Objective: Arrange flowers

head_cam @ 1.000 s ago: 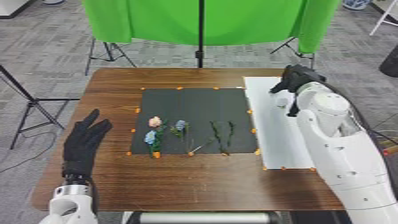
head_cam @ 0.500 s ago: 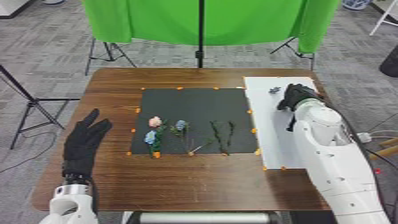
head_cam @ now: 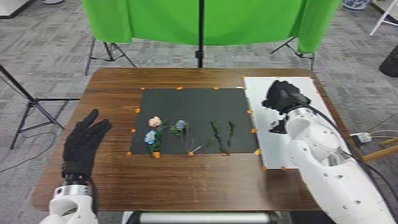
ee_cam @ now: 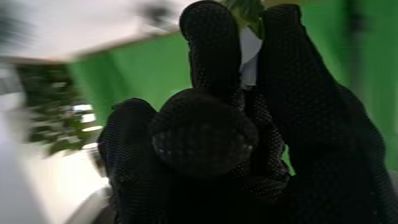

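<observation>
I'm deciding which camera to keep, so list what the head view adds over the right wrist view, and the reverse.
Head view: brown wooden table, dark flat mat bearing a pink flower, blue flowers and thin green stems, black-gloved left hand.
Right wrist view: leafy green foliage.
Both: black-gloved right hand, bright green cloth.

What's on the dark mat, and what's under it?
On the dark mat: a pink flower, two blue flowers and some green stems. What's under it can't be seen; the mat covers that part of the table.
</observation>
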You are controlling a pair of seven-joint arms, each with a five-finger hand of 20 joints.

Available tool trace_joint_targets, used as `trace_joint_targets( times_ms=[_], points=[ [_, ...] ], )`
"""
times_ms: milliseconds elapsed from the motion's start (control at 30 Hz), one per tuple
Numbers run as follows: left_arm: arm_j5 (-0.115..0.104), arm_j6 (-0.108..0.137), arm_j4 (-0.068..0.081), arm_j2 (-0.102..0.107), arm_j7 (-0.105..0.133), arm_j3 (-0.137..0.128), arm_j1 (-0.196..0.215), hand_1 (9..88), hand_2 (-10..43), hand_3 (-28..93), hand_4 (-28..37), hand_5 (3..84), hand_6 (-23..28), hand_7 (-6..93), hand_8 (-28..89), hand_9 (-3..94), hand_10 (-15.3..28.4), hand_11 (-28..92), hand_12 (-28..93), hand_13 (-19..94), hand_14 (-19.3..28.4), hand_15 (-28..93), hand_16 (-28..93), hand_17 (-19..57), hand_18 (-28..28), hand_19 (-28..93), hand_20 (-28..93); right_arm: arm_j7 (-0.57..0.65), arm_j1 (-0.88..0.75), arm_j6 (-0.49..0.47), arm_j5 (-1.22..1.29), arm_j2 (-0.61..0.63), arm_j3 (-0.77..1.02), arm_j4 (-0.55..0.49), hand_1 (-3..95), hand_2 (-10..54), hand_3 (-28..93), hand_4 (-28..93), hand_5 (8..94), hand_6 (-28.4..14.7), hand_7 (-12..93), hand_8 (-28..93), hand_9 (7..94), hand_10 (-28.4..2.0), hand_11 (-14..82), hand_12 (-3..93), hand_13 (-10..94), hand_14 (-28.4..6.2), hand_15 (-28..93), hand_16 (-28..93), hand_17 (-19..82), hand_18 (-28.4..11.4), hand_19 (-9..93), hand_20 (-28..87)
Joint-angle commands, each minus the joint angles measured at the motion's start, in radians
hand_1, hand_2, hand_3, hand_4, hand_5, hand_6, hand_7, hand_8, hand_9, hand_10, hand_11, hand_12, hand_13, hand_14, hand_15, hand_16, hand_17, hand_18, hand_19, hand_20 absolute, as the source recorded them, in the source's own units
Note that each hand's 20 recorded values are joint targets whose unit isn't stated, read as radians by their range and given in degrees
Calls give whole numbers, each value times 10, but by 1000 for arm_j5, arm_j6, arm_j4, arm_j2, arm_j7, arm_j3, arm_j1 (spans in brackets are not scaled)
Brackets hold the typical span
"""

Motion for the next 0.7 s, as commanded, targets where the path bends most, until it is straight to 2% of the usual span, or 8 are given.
trace_joint_targets(
  times_ms=[33, 367, 533, 700],
  points=[
    [6, -14, 2, -8, -9, 2, 7, 196, -4, 669, -263, 427, 32, 66, -51, 462, 135, 153, 132, 364, 163, 130, 44, 45, 133, 64, 209, -75, 112, -61, 34, -19, -151, -92, 665, -95, 463, -106, 825, -12, 174, 123, 922, -82, 172, 387, 937, -6, 581, 317, 684, -82, 932, 509],
    [8, -19, 4, -8, -12, 2, 3, 196, -5, 669, -260, 426, 31, 65, -51, 462, 135, 152, 132, 363, 163, 127, 45, 45, 134, 64, 209, -114, 123, -179, -2, -51, -266, -86, 632, -95, 500, -126, 817, -3, 183, 121, 903, -87, 261, 368, 937, -6, 579, 325, 681, -83, 932, 521],
    [8, -19, 6, -6, -15, 3, 1, 196, -7, 670, -259, 426, 31, 65, -50, 462, 135, 152, 131, 363, 163, 127, 46, 45, 134, 64, 209, -130, 127, -189, -4, -40, -319, -100, 622, -95, 501, -124, 814, 1, 184, 118, 896, -90, 294, 355, 937, -7, 577, 330, 677, -85, 932, 530],
    [8, -28, 9, -4, -14, 4, -3, 196, -7, 670, -258, 425, 31, 65, -50, 462, 134, 153, 132, 363, 163, 127, 46, 44, 135, 64, 209, -146, 129, -207, -24, -52, -339, -91, 614, -95, 503, -124, 812, 5, 187, 115, 891, -90, 306, 347, 937, -8, 575, 335, 672, -86, 932, 535]
  ],
)
